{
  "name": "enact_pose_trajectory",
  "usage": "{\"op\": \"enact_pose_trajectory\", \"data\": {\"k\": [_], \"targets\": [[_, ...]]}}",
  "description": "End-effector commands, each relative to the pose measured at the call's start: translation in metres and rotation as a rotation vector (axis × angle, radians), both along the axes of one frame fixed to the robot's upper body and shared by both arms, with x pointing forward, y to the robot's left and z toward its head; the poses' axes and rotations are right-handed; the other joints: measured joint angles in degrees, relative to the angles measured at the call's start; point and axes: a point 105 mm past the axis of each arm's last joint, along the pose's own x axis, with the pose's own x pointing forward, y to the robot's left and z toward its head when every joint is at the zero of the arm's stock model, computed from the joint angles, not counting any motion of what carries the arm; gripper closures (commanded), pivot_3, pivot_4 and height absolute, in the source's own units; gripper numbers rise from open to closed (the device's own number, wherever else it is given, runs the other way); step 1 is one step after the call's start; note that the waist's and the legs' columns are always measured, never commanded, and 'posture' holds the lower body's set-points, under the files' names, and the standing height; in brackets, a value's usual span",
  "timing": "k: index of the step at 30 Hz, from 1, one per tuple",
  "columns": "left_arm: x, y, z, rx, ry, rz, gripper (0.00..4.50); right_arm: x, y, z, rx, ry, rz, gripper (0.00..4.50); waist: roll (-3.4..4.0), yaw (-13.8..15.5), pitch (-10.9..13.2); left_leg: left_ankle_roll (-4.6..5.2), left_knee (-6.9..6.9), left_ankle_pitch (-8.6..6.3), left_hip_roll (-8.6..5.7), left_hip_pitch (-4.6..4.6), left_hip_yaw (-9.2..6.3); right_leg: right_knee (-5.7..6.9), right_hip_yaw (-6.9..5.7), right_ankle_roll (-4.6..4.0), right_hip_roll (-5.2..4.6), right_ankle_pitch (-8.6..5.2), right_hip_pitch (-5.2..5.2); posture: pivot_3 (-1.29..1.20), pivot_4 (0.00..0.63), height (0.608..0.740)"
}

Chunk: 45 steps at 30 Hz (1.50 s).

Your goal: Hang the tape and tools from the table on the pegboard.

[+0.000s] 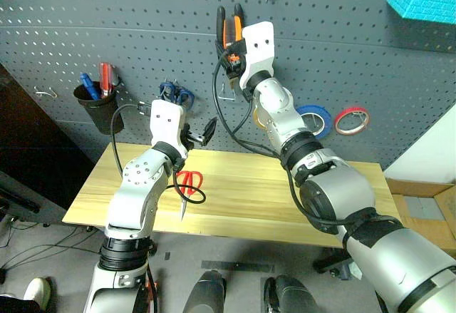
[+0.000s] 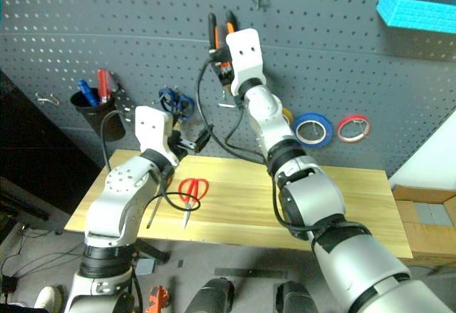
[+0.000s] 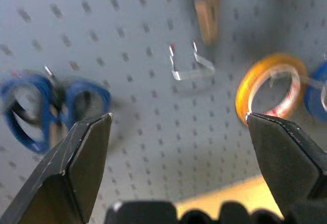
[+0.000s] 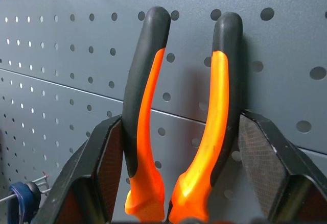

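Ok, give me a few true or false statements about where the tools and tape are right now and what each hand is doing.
1. The right hand grips the orange-and-black pliers up against the pegboard. True.
2. The red-handled scissors hang on the pegboard. False: they lie on the table.
3. The left hand is open and holds nothing. True.
4. The blue tape roll lies on the table. False: it hangs on the pegboard beside the red roll.
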Motion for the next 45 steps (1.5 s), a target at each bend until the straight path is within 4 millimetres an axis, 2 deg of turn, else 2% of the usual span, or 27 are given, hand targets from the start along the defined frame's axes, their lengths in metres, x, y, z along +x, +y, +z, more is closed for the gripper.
{"op": "enact_pose_trajectory", "data": {"k": [1,8,9,14,17,26,28,30,32,38,45], "targets": [[-0.009,0.000,0.013,0.016,-0.035,-0.020,0.00,0.004,-0.014,0.015,0.058,-0.012,-0.047,1.70,0.01,0.0,0.9,0.11,0.00,0.07,0.00,0.02,-0.02,0.01,-0.01,-0.15,0.00,0.00,0.01,0.36,0.251,0.740],[-0.019,0.010,0.007,0.033,0.005,0.012,0.00,0.007,-0.016,0.001,0.084,0.029,-0.074,1.70,0.20,0.2,3.8,0.87,-0.01,0.54,0.29,-0.13,-0.19,0.05,-0.15,-0.23,-0.06,0.01,0.01,0.38,0.290,0.740],[-0.021,0.011,0.007,0.036,0.009,0.017,0.00,0.007,-0.015,-0.002,0.089,0.036,-0.077,1.70,0.27,0.2,4.0,0.91,0.00,0.57,0.73,-0.23,-0.15,0.01,-0.26,-0.23,-0.03,0.01,-0.01,0.39,0.294,0.740],[-0.032,0.021,0.007,0.057,0.028,0.043,0.00,0.004,-0.007,-0.020,0.109,0.069,-0.079,1.70,0.57,0.4,4.7,0.99,-0.01,0.63,0.92,-0.58,-0.16,-0.06,-0.63,-0.24,-0.02,0.01,-0.08,0.44,0.304,0.740],[-0.036,0.025,0.007,0.063,0.037,0.056,0.00,0.003,-0.007,-0.015,0.120,0.054,-0.086,1.70,0.73,0.6,5.3,0.95,-0.01,0.68,0.95,-0.74,-0.22,-0.09,-0.86,-0.24,-0.02,0.01,-0.17,0.44,0.307,0.740],[-0.033,0.027,0.005,0.053,0.041,0.066,0.00,-0.003,-0.027,0.031,0.185,-0.117,-0.183,1.70,1.06,1.7,6.3,0.91,-0.23,0.69,1.18,-1.01,-0.39,-0.30,-1.50,-0.28,-0.03,-0.01,-0.34,0.41,0.301,0.740],[-0.033,0.026,0.004,0.052,0.042,0.064,0.00,-0.007,-0.033,0.041,0.221,-0.160,-0.224,1.70,1.09,1.8,6.4,0.90,-0.24,0.68,1.54,-1.44,-0.34,-0.35,-1.51,-0.28,-0.03,-0.02,-0.66,0.40,0.301,0.740],[-0.033,0.026,0.003,0.051,0.045,0.063,0.00,-0.012,-0.034,0.049,0.255,-0.198,-0.251,1.70,1.23,2.0,6.6,0.49,-0.25,1.16,1.74,-2.15,-0.07,-0.30,-1.62,-0.28,0.01,-0.01,-1.25,0.40,0.304,0.740],[-0.034,0.026,0.003,0.051,0.048,0.062,0.00,-0.017,-0.034,0.052,0.282,-0.217,-0.269,1.70,1.20,2.1,6.9,-0.25,-0.23,2.06,1.82,-2.62,0.11,-0.29,-1.79,-0.28,0.12,-0.01,-1.47,0.39,0.310,0.740],[-0.031,0.027,0.003,0.058,0.051,0.057,0.00,-0.027,-0.025,0.052,0.295,-0.244,-0.269,1.70,1.09,2.4,7.5,0.05,-0.24,2.46,1.88,-3.16,0.57,-0.38,-1.54,-0.27,0.00,0.00,-1.73,0.38,0.316,0.740],[-0.030,0.025,0.004,0.059,0.049,0.049,0.00,-0.024,-0.035,0.059,0.290,-0.258,-0.311,1.70,1.05,2.2,7.5,0.02,-0.40,2.53,1.90,-3.16,1.23,-0.21,-1.45,-0.21,-0.05,0.29,-1.74,0.37,0.310,0.740]]}}
